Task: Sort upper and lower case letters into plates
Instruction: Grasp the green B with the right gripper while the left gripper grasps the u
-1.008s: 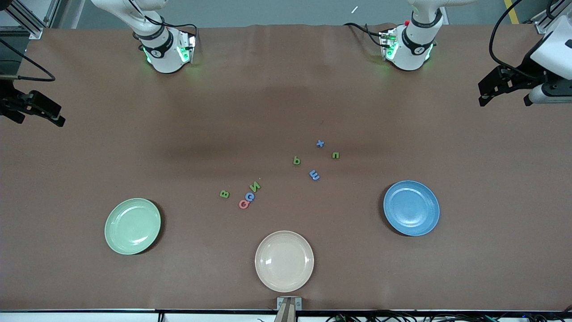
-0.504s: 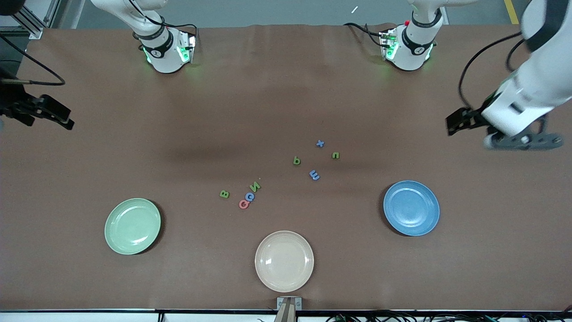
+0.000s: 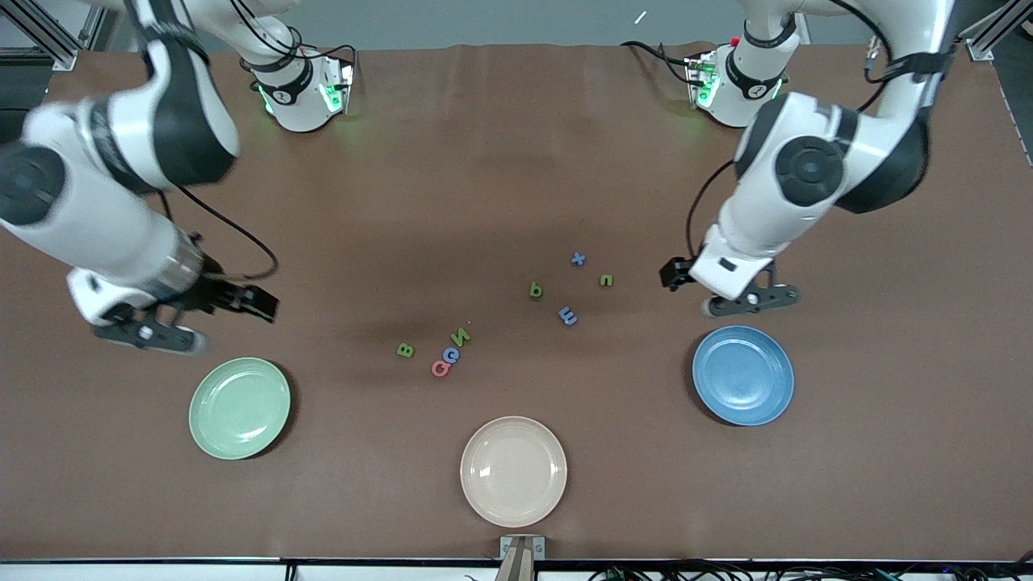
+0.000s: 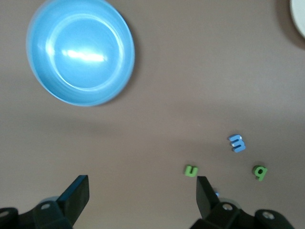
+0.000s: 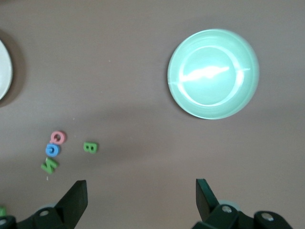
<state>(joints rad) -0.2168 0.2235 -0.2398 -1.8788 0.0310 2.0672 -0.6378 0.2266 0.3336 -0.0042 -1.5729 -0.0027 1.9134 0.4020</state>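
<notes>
Hovering w/ fingers spread and nothing held, your left gripper (image 3: 730,300) sits over bare table by the blue plate (image 3: 742,375), toward the left arm's end. Right gripper (image 3: 173,323), also spread and holding nothing, hangs by the green plate (image 3: 240,408), toward the right arm's end. All letters lie mid-table: x (image 3: 578,259), u (image 3: 606,280), q (image 3: 536,290), m (image 3: 567,315); B (image 3: 405,349), N (image 3: 461,336), C (image 3: 453,354), Q (image 3: 440,369). You've probably got one plate per arm so each case drops close by.
</notes>
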